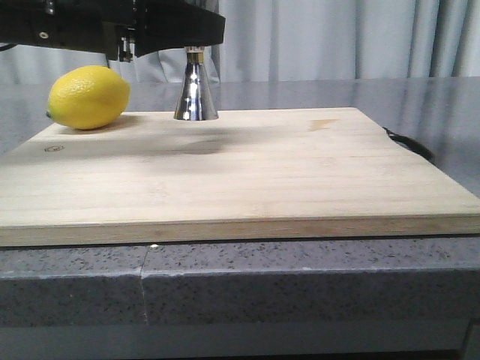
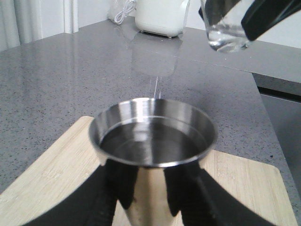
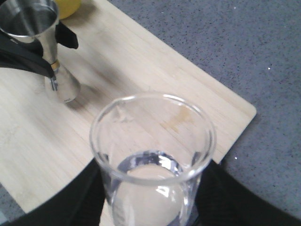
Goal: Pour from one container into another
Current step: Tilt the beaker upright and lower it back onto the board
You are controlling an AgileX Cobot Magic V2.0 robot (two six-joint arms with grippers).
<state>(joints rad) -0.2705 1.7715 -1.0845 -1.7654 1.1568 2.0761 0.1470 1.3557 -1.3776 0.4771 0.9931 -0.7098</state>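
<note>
The steel hourglass jigger (image 1: pixel 196 94) is held in the air above the wooden board, a gold band at its waist. My left gripper (image 2: pixel 150 188) is shut on the jigger (image 2: pixel 153 136) just under the upper cup, which holds some liquid. The left arm shows as a black bar along the top of the front view. My right gripper (image 3: pixel 153 197) is shut on the clear glass beaker (image 3: pixel 153 155), held in the air over the board with clear liquid in its bottom. From there the jigger (image 3: pixel 42 37) is a short way off. The beaker (image 2: pixel 225 33) hangs above and beyond the jigger's rim.
A yellow lemon (image 1: pixel 88 96) lies on the cutting board (image 1: pixel 240 172) left of the jigger. The board rests on a grey speckled counter (image 1: pixel 300 270). A black object (image 1: pixel 409 142) pokes out at the board's right side. A white appliance (image 2: pixel 162 16) stands far back.
</note>
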